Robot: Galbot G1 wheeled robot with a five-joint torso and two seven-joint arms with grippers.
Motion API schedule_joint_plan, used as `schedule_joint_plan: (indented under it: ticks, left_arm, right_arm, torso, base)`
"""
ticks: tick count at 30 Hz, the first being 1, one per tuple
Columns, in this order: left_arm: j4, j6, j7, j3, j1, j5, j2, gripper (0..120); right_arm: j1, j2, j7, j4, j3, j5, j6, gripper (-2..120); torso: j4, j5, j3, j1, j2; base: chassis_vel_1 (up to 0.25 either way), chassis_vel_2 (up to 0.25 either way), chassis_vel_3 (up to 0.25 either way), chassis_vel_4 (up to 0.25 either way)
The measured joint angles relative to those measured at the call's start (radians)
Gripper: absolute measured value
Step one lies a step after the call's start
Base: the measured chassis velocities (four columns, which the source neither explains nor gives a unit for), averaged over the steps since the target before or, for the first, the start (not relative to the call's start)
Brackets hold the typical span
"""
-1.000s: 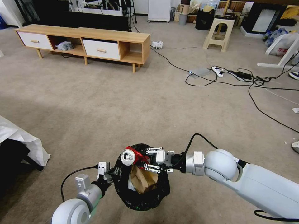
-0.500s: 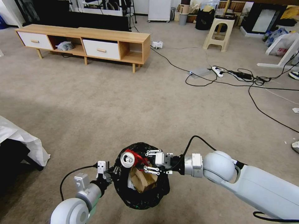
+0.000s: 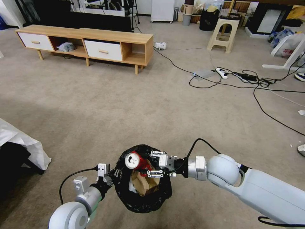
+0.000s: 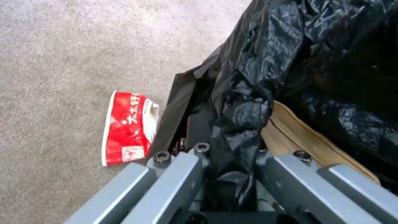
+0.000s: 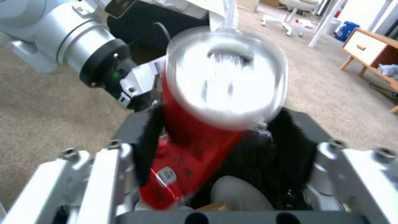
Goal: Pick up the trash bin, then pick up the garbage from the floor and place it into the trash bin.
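Can poised over the trash bin (image 3: 143, 194)

Right tool (image 3: 152, 164) is letting go of the crushed red can (image 3: 135, 161), light and easily dented, above the bin mouth; left tool (image 4: 232, 174) pinches the slippery bag-lined rim, holding the bin off the carpet (image 3: 95, 108).

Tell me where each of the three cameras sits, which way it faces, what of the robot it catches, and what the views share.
Head view: from the robot's head, looking forward and down over carpet at the trash bin; both arms reach in, left gripper at its rim, right gripper above it letting go of the red can.
Left wrist view: along the fingers clamping the bag-lined rim; snack wrapper on the carpet beyond.
Right wrist view: past its own fingers, across the can, toward the left arm.
Shared: bin in all three; can in head and right wrist.
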Motion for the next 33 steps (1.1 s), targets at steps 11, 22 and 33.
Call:
schedule_joint_plan:
  ticks: [11, 22, 33]
  left_arm:
    - [0.001, -0.001, 0.001, 0.001, -0.003, -0.006, 0.003, 1]
    - [0.003, -0.004, 0.002, -0.005, -0.002, -0.014, 0.013, 1]
    - [0.003, -0.005, 0.001, -0.025, 0.006, -0.018, 0.018, 1]
  right_arm:
    - [0.011, 0.004, 0.004, -0.004, 0.000, 0.007, -0.005, 99]
    - [0.014, 0.004, 0.003, -0.007, -0.003, 0.008, -0.006, 100]
    - [0.010, -0.009, 0.003, 0.013, 0.026, 0.022, -0.005, 100]
  torso:
    - [0.0000, -0.0001, 0.000, 0.000, 0.000]
    - [0.0000, 0.0000, 0.000, 0.000, 0.000]
    - [0.0000, 0.0000, 0.000, 0.000, 0.000]
  base:
    - [0.000, 0.000, 0.000, 0.000]
    - [0.000, 0.000, 0.000, 0.000]
    - [0.000, 0.000, 0.000, 0.000]
